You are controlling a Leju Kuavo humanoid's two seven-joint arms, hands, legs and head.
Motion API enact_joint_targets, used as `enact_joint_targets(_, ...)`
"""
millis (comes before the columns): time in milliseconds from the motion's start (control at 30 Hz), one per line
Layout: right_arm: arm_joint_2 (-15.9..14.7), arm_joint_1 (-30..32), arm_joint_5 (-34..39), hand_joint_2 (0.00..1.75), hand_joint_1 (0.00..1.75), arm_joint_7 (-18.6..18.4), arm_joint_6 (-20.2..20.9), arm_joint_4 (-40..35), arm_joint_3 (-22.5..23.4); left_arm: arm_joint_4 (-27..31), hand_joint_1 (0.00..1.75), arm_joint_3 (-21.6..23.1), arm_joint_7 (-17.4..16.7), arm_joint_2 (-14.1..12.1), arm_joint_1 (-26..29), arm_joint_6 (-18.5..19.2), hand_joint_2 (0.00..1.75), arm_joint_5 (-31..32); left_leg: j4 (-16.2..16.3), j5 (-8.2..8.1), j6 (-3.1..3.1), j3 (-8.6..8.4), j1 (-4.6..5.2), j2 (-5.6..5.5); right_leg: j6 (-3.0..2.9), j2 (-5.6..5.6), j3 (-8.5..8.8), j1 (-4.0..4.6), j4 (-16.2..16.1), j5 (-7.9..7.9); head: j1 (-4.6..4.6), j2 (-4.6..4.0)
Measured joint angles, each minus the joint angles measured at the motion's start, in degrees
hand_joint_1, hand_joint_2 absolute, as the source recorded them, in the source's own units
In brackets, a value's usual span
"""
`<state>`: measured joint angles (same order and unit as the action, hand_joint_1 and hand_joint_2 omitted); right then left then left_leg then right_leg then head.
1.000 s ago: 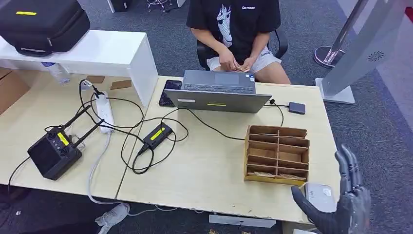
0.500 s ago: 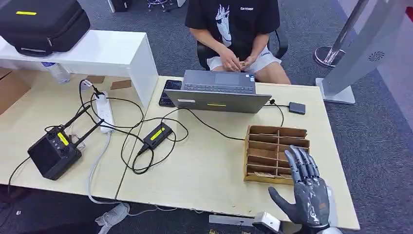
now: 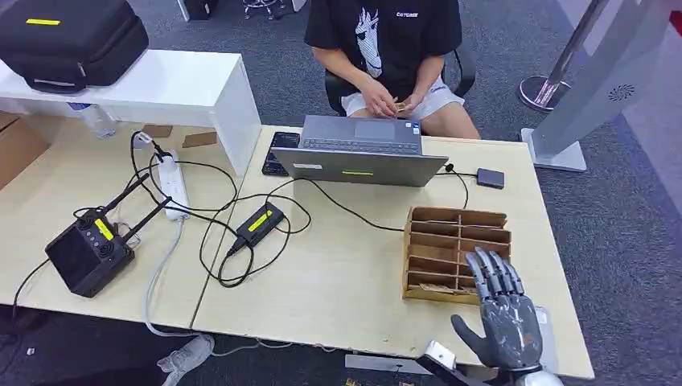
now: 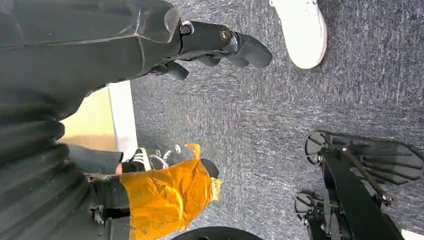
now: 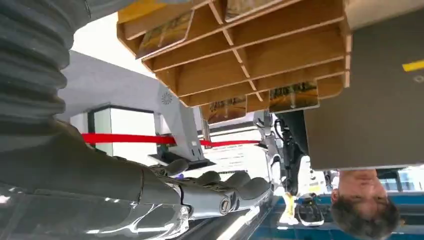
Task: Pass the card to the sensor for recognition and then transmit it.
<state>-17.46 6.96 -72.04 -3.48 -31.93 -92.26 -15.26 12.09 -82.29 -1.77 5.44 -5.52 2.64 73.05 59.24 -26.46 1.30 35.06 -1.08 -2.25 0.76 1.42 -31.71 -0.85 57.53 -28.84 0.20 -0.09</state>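
A wooden card rack [image 3: 457, 241] stands on the right part of the table, with cards [image 3: 435, 286] lying in its front slots. My right hand [image 3: 503, 315] hovers over the rack's near right corner, fingers spread and holding nothing. A white sensor box [image 3: 546, 325] peeks out just to the right of that hand. In the right wrist view the rack [image 5: 250, 55] shows cards [image 5: 294, 96] in several slots, beyond my right hand [image 5: 220, 192]. My left hand [image 4: 220, 42] hangs over the carpet, fingers loosely apart and empty.
A grey laptop [image 3: 358, 151] sits behind the rack, with a person [image 3: 386, 48] seated at it holding a small item. A small black box [image 3: 490, 178] lies on a cable. Further left are cables, a power strip [image 3: 173, 183], a black monitor [image 3: 87, 253] and a white shelf [image 3: 161, 88].
My right hand swung from beyond the table's front right corner leftward over the rack's near right corner, now covering most of the white sensor box. In the last half second it barely shifted.
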Motion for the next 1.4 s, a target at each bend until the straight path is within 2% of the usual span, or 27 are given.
enact_joint_targets(533, -0.9, 0.0, -1.3, 1.75, 0.00, -3.1, 1.3, 1.9, 1.3, 0.0, 0.00, 0.0, 0.0, -0.1, 0.0, -0.1, 1.75, 0.0, 0.0, 0.00, 0.00, 0.00, 0.01, 0.00, 0.00, 0.00, 0.00, 0.00, 0.0, 0.00, 0.00, 0.00)
enact_joint_targets(1200, -0.9, -1.7, -1.2, 1.75, 0.00, -3.7, 2.3, 7.3, 2.8, 0.0, 0.00, 0.1, 0.0, -0.1, 0.0, 0.0, 1.75, 0.5, 0.0, 0.00, 0.00, 0.00, 0.01, 0.00, 0.00, 0.00, 0.00, 0.00, 0.0, 0.00, 0.00, 0.00)
enact_joint_targets(1300, -0.9, -2.1, -1.2, 1.75, 0.44, -3.7, 2.4, 8.3, 2.8, 0.0, 0.00, 0.2, 0.0, -0.1, 0.0, 0.0, 1.75, 0.6, 0.0, 0.00, 0.00, 0.00, 0.00, 0.00, 0.00, 0.00, 0.00, 0.00, 0.0, 0.00, 0.00, 0.00)
enact_joint_targets(1333, -0.9, -2.3, -1.2, 1.75, 0.66, -3.7, 2.4, 8.6, 2.8, 0.0, 0.00, 0.2, 0.0, -0.1, 0.0, 0.1, 1.75, 0.6, 0.0, 0.00, 0.00, 0.00, 0.00, 0.00, 0.00, 0.00, 0.00, 0.00, 0.0, 0.00, 0.00, 0.00)
enact_joint_targets(1367, -0.9, -2.4, -1.1, 1.75, 1.29, -3.7, 2.5, 8.9, 2.8, 0.0, 0.00, 0.2, 0.0, -0.1, 0.0, 0.1, 1.75, 0.6, 0.0, 0.00, 0.00, 0.00, 0.00, 0.00, 0.00, 0.00, 0.00, 0.00, 0.0, 0.00, 0.00, 0.00)
enact_joint_targets(1400, -0.9, -2.6, -0.9, 1.75, 1.41, -3.7, 2.5, 9.4, 2.8, 0.0, 0.00, 0.3, 0.0, -0.1, 0.0, 0.1, 1.75, 0.7, 0.0, 0.00, 0.00, 0.00, 0.00, 0.00, 0.00, 0.00, 0.00, 0.00, 0.0, 0.00, 0.00, 0.00)
